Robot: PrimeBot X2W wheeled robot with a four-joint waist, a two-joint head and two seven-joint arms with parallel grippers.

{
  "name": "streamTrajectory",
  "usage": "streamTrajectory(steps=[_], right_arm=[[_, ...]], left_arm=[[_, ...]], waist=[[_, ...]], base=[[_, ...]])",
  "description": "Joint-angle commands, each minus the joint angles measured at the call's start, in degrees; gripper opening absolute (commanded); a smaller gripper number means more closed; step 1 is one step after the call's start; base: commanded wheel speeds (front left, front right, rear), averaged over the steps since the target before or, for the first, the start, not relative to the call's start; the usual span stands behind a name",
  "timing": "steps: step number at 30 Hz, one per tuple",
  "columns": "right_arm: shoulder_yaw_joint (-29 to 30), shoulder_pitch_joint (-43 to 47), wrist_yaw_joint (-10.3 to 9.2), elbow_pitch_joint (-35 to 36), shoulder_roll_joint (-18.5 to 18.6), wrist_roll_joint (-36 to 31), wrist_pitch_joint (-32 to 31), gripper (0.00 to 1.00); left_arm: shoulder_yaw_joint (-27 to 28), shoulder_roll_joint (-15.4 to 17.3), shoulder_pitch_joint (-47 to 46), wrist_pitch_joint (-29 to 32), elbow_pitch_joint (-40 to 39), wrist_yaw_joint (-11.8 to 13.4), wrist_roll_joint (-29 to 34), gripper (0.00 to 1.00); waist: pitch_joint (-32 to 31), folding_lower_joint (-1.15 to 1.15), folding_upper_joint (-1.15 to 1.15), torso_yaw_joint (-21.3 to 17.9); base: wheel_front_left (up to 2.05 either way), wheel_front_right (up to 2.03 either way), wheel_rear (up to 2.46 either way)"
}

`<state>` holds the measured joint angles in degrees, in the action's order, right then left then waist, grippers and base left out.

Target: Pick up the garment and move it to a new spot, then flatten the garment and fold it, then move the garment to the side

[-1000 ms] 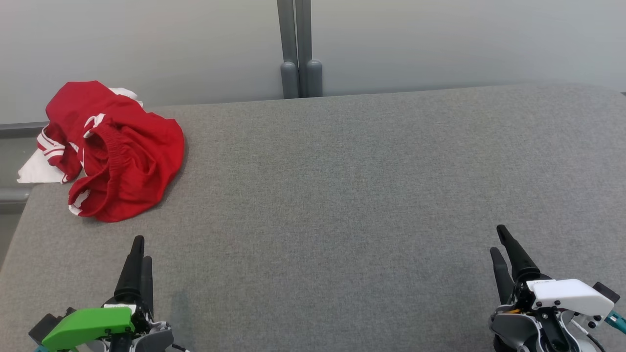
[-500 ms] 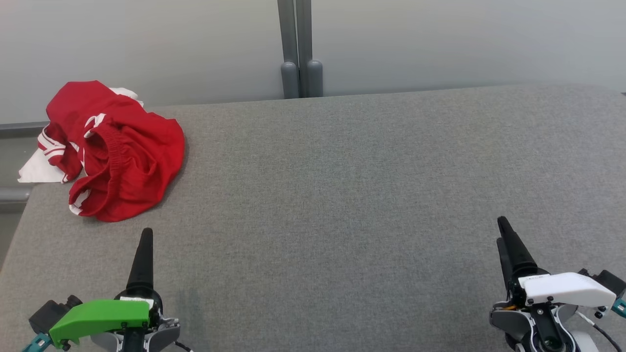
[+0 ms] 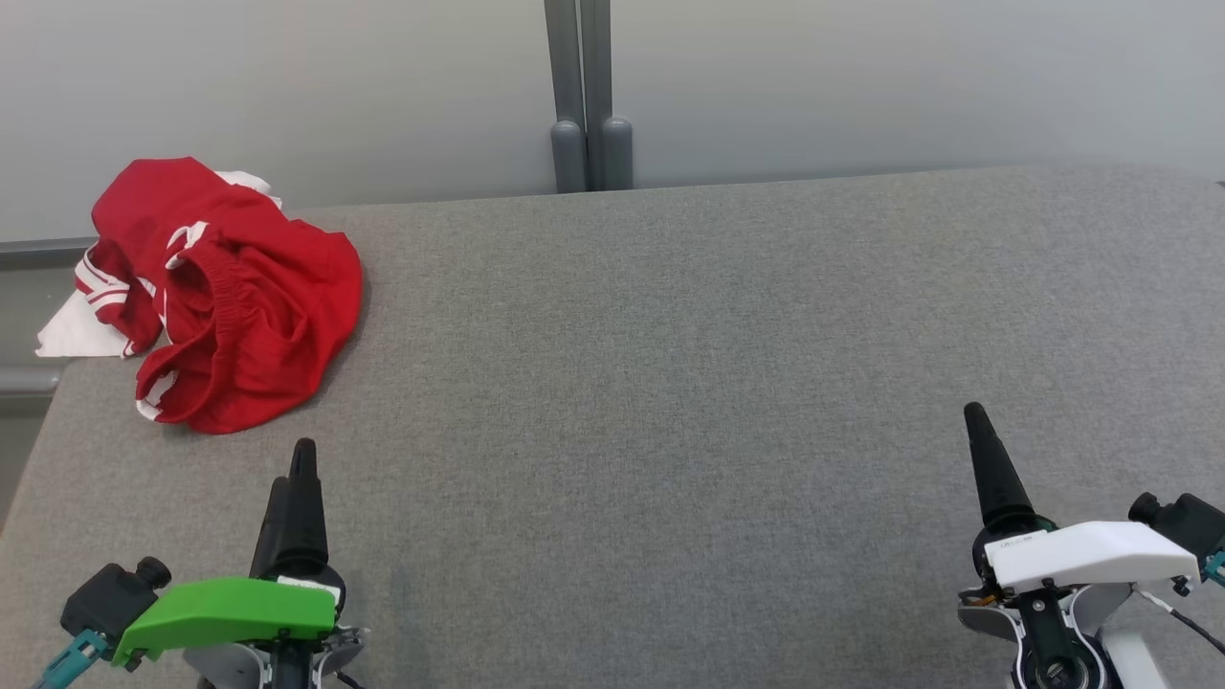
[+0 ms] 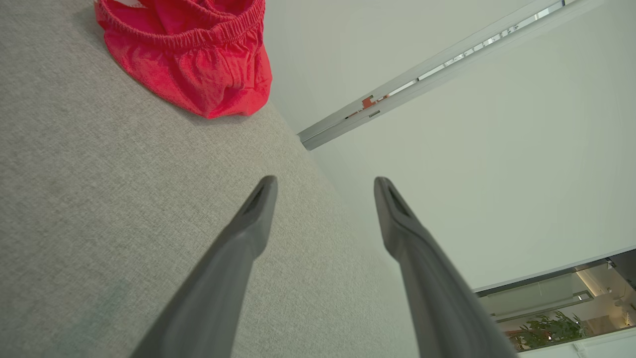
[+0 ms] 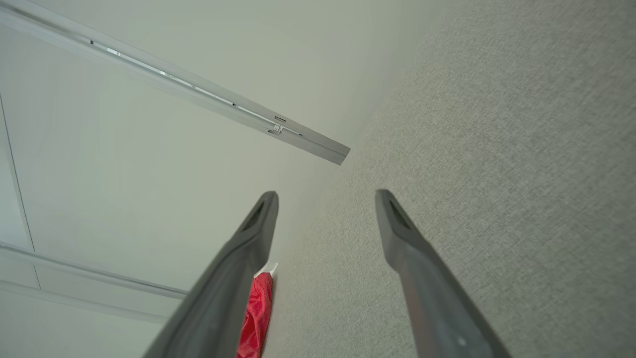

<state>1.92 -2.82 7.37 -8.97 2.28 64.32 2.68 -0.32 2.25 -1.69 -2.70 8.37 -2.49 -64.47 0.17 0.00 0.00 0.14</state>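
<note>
—Starting at the near edge of the table [image 3: 670, 383], what do you see?

—The left gripper [image 3: 292, 464] sits by the near left corner under a green cover. The right gripper [image 3: 976, 416] sits by the near right corner under a white cover. Both point toward the far edge.

—Are they grasping anything?

—No. From the head the fingers of each overlap, so the gap is hard to judge. The left wrist view looks along the left gripper [image 4: 323, 184] and shows its fingers spread wide with nothing between them. The right wrist view shows the right gripper [image 5: 325, 196] the same way, released and empty.

—And the garment?

—The red garment [image 3: 239, 316] lies crumpled at the far left corner, ahead of the left gripper and well apart from it. Plain grey table surface lies between them. A white piece [image 3: 72, 335] sticks out past the left edge beside it. I cannot tell whether it belongs to the garment.

—What do the wrist cameras add?

—The left one shows the garment [image 4: 198, 74] from low down, with its gathered waistband. The right one catches a thin red sliver of the garment [image 5: 256, 313] beside its own finger.

—Beyond the far edge?

—A pale wall [image 3: 861, 86] with a grey post [image 3: 579, 96] at the middle. The left wrist view also takes in a green plant [image 4: 551, 330] far off.
</note>
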Motion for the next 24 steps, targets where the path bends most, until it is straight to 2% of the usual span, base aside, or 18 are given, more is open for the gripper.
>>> streamTrajectory(steps=[1, 15, 24], right_arm=[[-0.48, -0.02, 0.13, 1.40, 0.34, -2.77, 0.65, 1.00], [-2.70, 1.60, 0.14, 3.78, 0.44, -18.37, 3.28, 1.00], [-3.45, 2.26, 0.15, 4.80, 0.48, -26.38, 4.75, 1.00]], left_arm=[[-0.24, 0.41, -0.08, -0.61, -1.20, 0.30, 2.42, 1.00], [-1.30, 0.51, 1.82, -3.25, -2.13, 0.82, 18.58, 1.00], [-2.04, 0.56, 2.88, -4.70, -2.62, 1.01, 26.47, 1.00]], waist=[[-0.02, 0.00, 0.00, 0.00], [-0.24, 0.00, 0.00, -0.04], [-0.48, 0.00, 0.00, 0.00]], base=[[0.00, 0.00, 0.00], [0.00, 0.00, 0.00], [0.00, 0.00, 0.00]])
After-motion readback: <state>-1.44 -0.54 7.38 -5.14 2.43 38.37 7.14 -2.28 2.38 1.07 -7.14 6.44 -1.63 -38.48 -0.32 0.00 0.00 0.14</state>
